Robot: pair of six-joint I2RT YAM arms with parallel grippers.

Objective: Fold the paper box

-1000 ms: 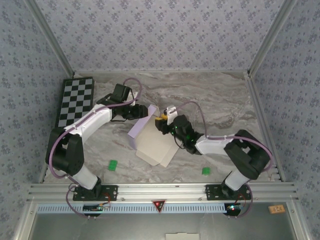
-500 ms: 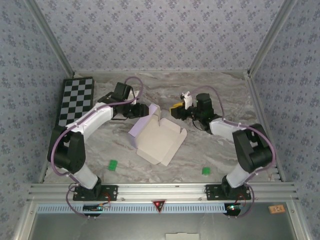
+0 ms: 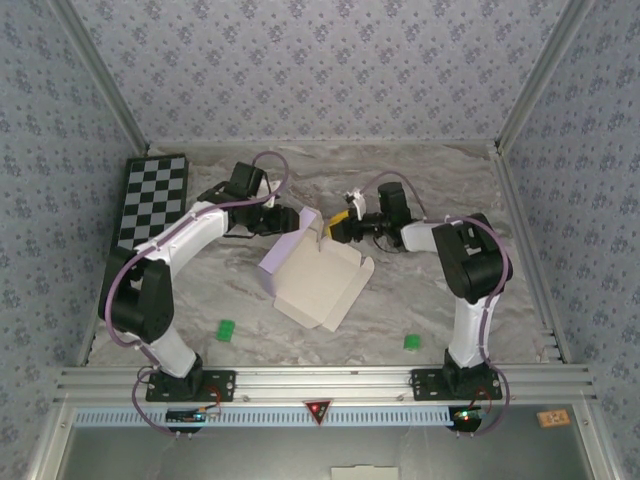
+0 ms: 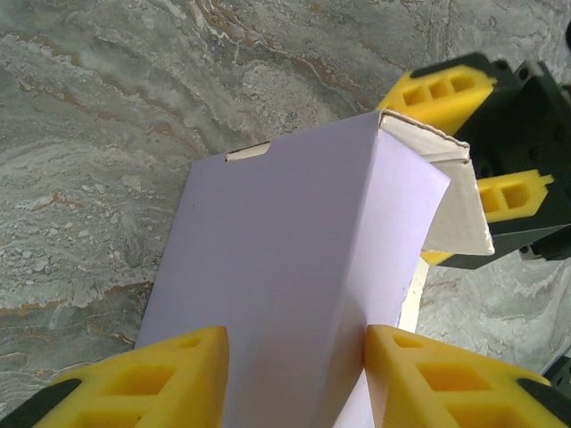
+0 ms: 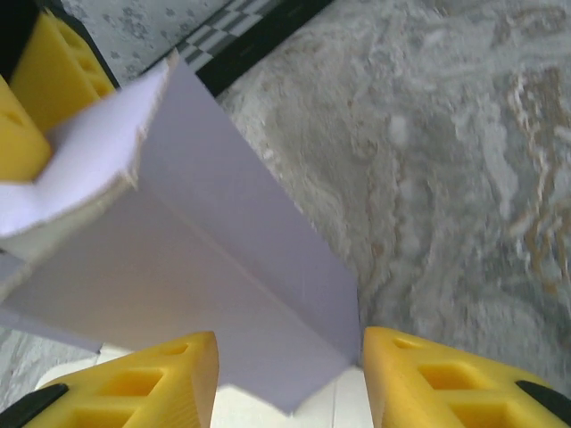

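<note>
The paper box [image 3: 318, 278] lies half folded in the middle of the table, cream inside facing up, with a raised lavender wall [image 3: 282, 256] along its left side. My left gripper [image 3: 290, 219] is shut on that wall's far end; in the left wrist view the lavender card [image 4: 285, 250] fills the gap between the yellow fingers [image 4: 134, 383] of the left gripper [image 4: 294, 374]. My right gripper [image 3: 338, 227] is at the same far corner from the right. Its jaws stand open astride the lavender panel [image 5: 223, 267], seen in the right wrist view of the gripper [image 5: 287, 379].
A black-and-white checkerboard [image 3: 150, 200] lies at the far left of the marbled table [image 3: 450, 190]. Two small green pieces [image 3: 226, 329] [image 3: 411, 342] sit near the front. Patterned walls close in the sides and back.
The right arm lifted off the box's middle, swung out right, then came back to the far corner beside the left gripper. The box's right flaps now stand uncovered. The left arm held still.
</note>
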